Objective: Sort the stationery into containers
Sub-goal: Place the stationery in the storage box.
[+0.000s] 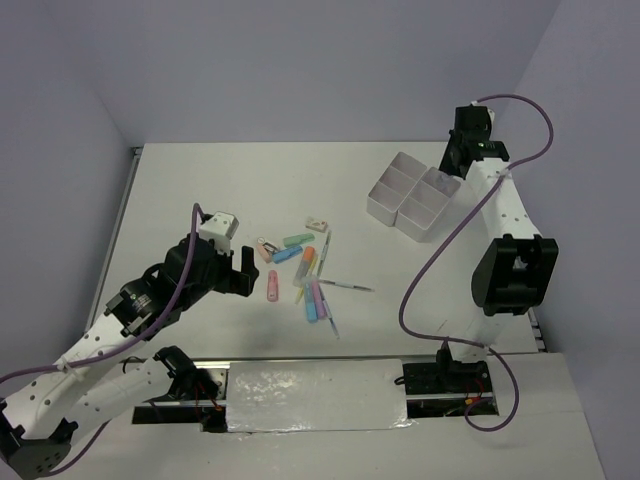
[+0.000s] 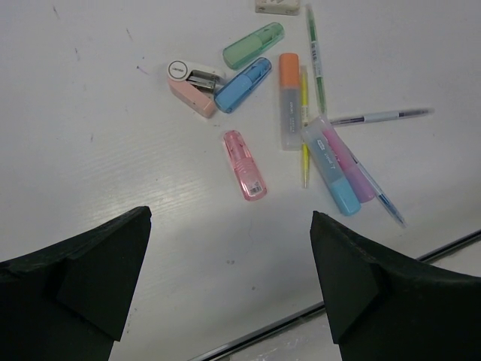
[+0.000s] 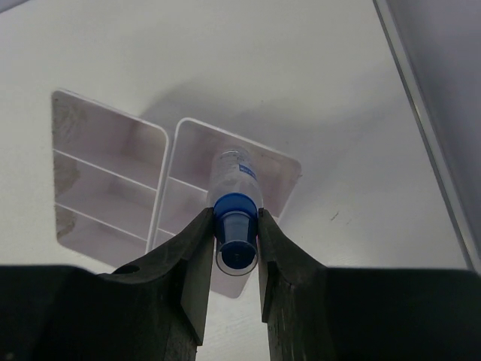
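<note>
Stationery lay loose on table: pink marker, blue marker, orange highlighter, pens. Left gripper hovered over them, jaws wide, empty. Right gripper clamped blue-capped marker above white divided tray, far right.

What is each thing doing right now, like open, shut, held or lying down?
Left gripper, open, holding nothing.
Right gripper, shut on the blue-capped marker.
Blue-capped marker, held, pointing toward the white tray.
White tray, visible compartments empty.
Pink marker, lying flat, touching nothing.
Orange-capped marker, lying flat among others.
</note>
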Robot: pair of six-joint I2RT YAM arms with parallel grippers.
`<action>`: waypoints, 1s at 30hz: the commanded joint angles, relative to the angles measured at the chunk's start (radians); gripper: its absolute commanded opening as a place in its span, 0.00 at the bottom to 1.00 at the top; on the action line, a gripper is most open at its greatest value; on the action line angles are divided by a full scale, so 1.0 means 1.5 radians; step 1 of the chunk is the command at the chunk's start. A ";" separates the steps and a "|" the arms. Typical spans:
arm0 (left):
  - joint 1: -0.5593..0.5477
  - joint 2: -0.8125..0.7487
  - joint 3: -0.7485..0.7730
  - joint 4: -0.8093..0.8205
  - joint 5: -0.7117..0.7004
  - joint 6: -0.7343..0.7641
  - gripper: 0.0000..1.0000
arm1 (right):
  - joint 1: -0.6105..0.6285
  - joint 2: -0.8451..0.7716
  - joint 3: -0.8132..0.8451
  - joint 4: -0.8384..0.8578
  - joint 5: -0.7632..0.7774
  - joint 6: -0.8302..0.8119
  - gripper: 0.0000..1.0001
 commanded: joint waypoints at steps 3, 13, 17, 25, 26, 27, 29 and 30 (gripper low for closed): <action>0.002 -0.013 -0.002 0.028 0.012 0.020 0.99 | -0.012 0.010 0.022 0.008 0.010 -0.009 0.00; 0.002 -0.007 -0.002 0.024 0.006 0.014 0.99 | -0.018 0.020 0.040 -0.026 -0.063 0.002 0.69; 0.002 -0.003 -0.001 0.025 0.004 0.010 0.99 | -0.017 -0.015 0.061 -0.051 -0.099 0.012 0.72; 0.008 0.013 0.003 0.022 -0.004 -0.013 0.99 | 0.137 -0.266 -0.229 0.077 -0.211 -0.013 0.76; 0.009 0.014 0.001 0.021 -0.009 -0.015 0.99 | 0.196 -0.284 -0.268 0.092 -0.226 -0.020 0.76; 0.012 0.013 0.001 0.016 -0.019 -0.021 0.99 | 0.228 -0.311 -0.302 0.123 -0.250 -0.033 0.76; 0.015 0.015 0.001 0.013 -0.049 -0.024 0.99 | 0.290 -0.328 -0.395 0.155 -0.265 -0.045 0.76; 0.019 0.016 0.001 0.011 -0.058 -0.025 0.99 | 0.343 -0.339 -0.423 0.173 -0.269 -0.048 0.76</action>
